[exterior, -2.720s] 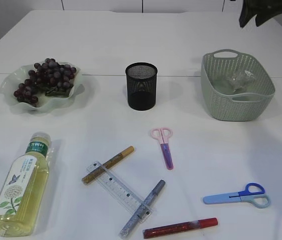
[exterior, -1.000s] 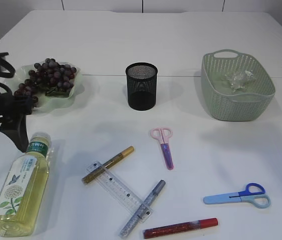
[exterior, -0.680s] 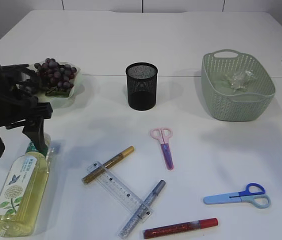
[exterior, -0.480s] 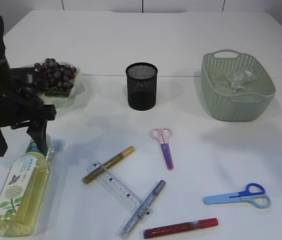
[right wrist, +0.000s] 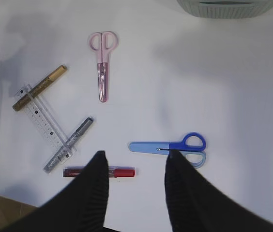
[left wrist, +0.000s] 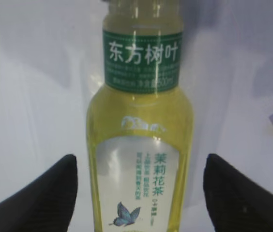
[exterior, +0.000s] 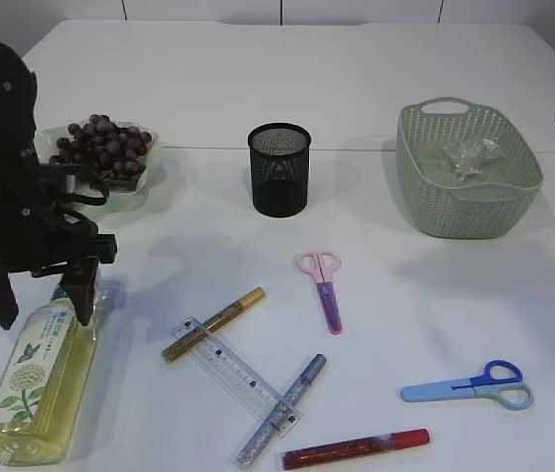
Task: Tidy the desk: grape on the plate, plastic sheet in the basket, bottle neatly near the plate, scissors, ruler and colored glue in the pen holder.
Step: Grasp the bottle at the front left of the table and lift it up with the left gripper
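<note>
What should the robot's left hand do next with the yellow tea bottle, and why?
Probably lower a little and close on the bottle. The left gripper is open, with one finger on each side of the bottle, which lies flat on the table, away from the plate.

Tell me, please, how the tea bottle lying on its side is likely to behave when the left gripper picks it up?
The bottle looks nearly full of yellow liquid, so probably heavy for its size. Its round, glossy plastic body lies flat on the table, so it may roll or slip if nudged off-centre. The left gripper is open with fingers either side, apparently not touching; a centred squeeze seems safest.
</note>
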Controlling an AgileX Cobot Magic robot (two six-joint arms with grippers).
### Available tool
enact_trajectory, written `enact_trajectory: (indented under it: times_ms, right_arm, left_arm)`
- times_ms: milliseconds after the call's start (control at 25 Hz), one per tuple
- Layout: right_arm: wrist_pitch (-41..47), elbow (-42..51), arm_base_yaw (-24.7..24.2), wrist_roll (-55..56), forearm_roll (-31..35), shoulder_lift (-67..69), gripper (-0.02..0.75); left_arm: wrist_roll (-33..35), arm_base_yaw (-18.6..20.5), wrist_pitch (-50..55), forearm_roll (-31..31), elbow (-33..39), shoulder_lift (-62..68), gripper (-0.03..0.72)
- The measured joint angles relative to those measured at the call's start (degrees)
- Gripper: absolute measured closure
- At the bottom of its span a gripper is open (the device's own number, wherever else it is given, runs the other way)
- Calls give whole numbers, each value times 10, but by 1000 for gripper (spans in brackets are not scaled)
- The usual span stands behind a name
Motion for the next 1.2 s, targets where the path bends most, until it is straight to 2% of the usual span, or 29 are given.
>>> enact_trajectory:
  times_ms: [1000,1200]
  right_arm:
    - [1,0,0,-1,0,0,417]
    - [1,0,0,-1,0,0,417]
  left_arm:
    - [0,0,-35,-2,-5,90,99]
    - [0,0,-37,-5,-5,90,135]
